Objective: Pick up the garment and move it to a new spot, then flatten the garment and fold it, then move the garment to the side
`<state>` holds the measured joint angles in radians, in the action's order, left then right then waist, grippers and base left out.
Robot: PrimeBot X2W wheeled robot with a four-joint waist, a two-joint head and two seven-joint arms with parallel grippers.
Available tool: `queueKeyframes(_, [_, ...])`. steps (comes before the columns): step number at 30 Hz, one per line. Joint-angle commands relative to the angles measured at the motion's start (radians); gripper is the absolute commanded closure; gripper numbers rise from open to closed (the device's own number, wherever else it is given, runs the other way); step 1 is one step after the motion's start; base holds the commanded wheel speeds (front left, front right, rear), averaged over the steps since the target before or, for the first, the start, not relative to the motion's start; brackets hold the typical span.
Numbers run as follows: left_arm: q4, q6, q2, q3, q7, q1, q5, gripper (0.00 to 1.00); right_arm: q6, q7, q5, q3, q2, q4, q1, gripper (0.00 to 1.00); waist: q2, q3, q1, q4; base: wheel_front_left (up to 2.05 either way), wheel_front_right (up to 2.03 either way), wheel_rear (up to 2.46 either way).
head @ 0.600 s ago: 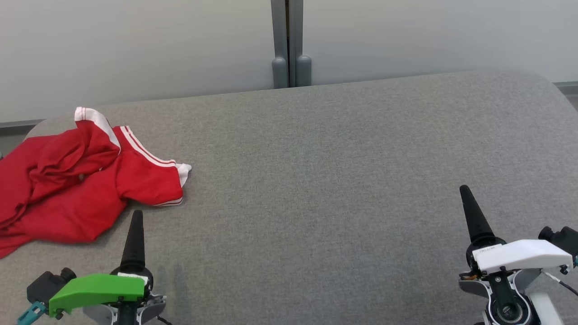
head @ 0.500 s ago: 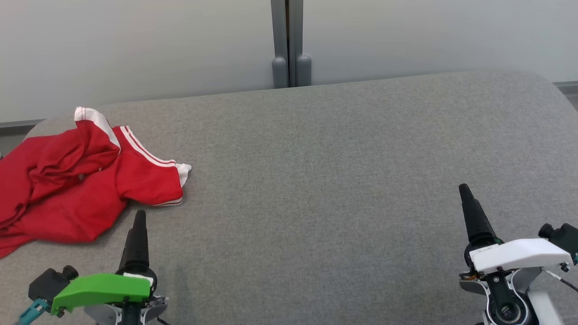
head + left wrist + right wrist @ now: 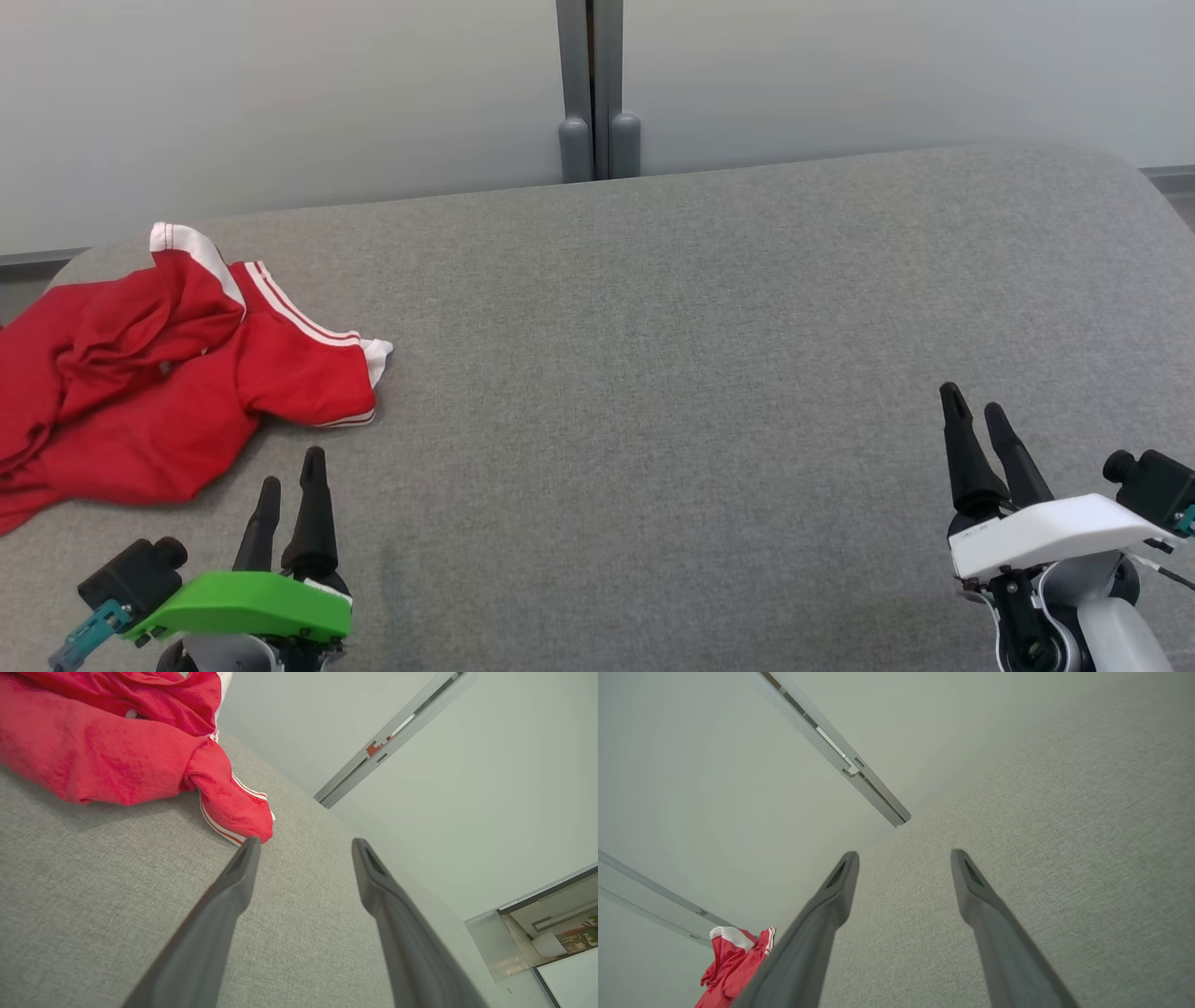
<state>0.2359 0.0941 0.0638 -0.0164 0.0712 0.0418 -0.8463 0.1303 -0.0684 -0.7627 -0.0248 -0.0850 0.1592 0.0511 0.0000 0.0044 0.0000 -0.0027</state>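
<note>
Head view: red shirt [image 3: 159, 373] crumpled at tabletop [image 3: 700, 327] left, both jaws open, empty. L wrist view: striped cuff [image 3: 233, 807] near fingertip [image 3: 244, 861].

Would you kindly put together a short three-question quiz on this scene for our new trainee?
1. True or false: the red garment lies neatly folded in the middle of the grey surface.
2. Which arm's gripper is nearer the garment? A. the left B. the right C. both equally near
3. Fill in: both grippers' jaws stand ____, with nothing between them.

Key
1. False: it lies crumpled at the robot's left edge of the surface.
2. A: the left gripper sits just short of the garment, while the right gripper is far across the surface.
3. open
</note>
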Motion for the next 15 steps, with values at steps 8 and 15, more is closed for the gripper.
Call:
queueKeyframes(8, [-0.009, -0.019, 0.022, -0.021, 0.034, -0.007, 0.16, 0.0, 0.0, -0.037, 0.165, 0.008, -0.015, -0.013, 0.005, 0.0, 0.0, 0.0, 0.0, 0.002, 0.0, 0.0, 0.0])
queueKeyframes(15, [-0.016, -0.028, 0.03, -0.036, 0.055, -0.018, 0.248, 0.0, 0.0, -0.058, 0.258, 0.021, -0.016, -0.008, 0.007, 0.0, 0.0, -0.001, 0.0, 0.003, 0.0, 0.0, 0.0])
